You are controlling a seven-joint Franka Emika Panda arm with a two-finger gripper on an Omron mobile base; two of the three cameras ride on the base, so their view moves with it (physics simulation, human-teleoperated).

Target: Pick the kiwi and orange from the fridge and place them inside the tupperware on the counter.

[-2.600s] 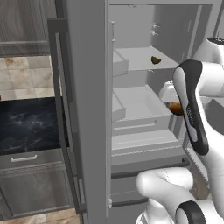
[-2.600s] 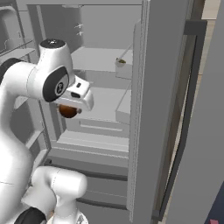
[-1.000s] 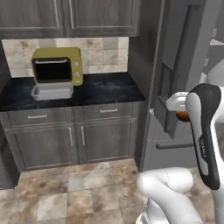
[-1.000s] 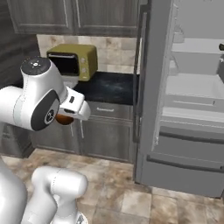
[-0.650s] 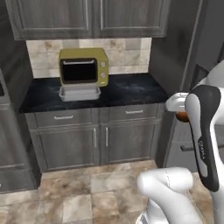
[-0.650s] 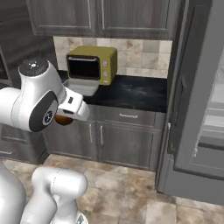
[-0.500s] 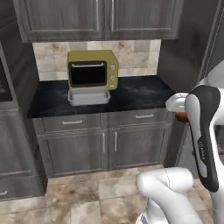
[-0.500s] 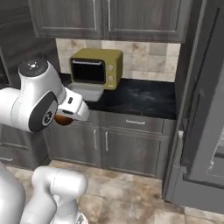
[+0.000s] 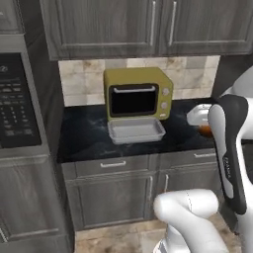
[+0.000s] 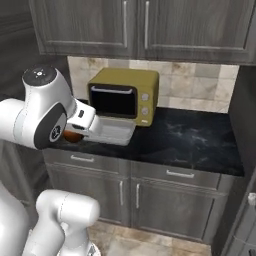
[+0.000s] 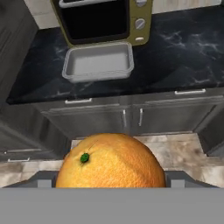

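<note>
Dark cabinets now face the robot where the fridge interior stood: the base has driven round to the counter (image 9: 89, 133). Its tupperware (image 11: 98, 61) lies empty at the back edge against the yellow microwave (image 9: 138, 93). The gripper (image 10: 75, 134) clasps the orange (image 11: 110, 161), whose green stem the hand view reveals.

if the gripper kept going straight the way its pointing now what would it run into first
Probably the cabinet fronts under the counter, or the floor before them; depth is unclear. The gripper, holding the orange, aims below the tupperware.
</note>
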